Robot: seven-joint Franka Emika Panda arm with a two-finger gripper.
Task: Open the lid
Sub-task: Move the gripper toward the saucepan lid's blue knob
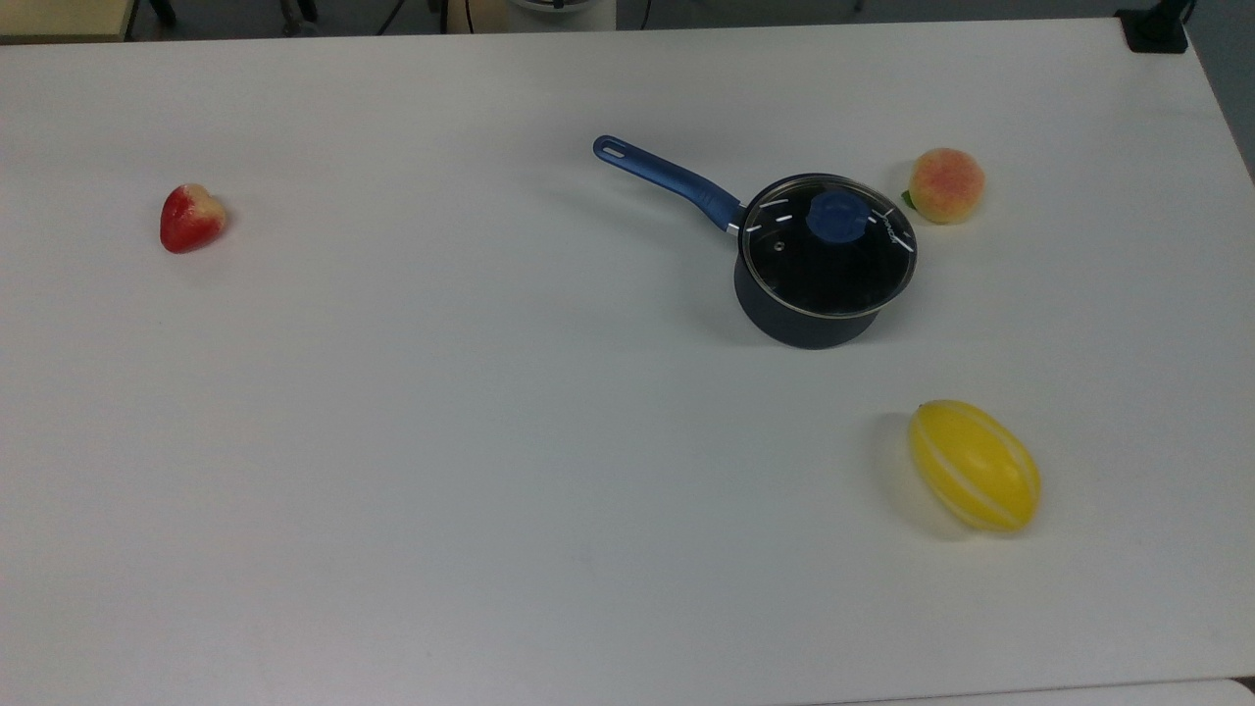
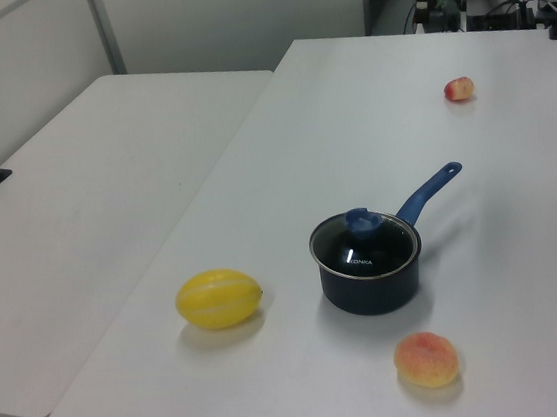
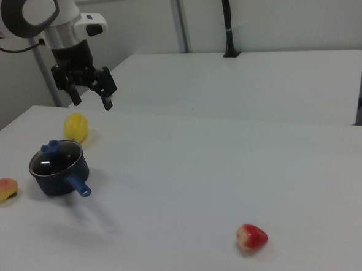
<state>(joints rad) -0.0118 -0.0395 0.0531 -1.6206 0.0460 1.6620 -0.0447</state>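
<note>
End effector [image 3: 91, 98] spread above table, arm cropped

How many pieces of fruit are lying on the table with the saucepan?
3. In the top view, a peach lies right of the saucepan, a yellow melon lies below it, and a strawberry sits far off at the top view's left.

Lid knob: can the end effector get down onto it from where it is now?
Probably yes. The end effector hangs open in the air above the table, and nothing sits over the lid or its blue knob. The peach and the yellow melon lie clear of the saucepan.
</note>
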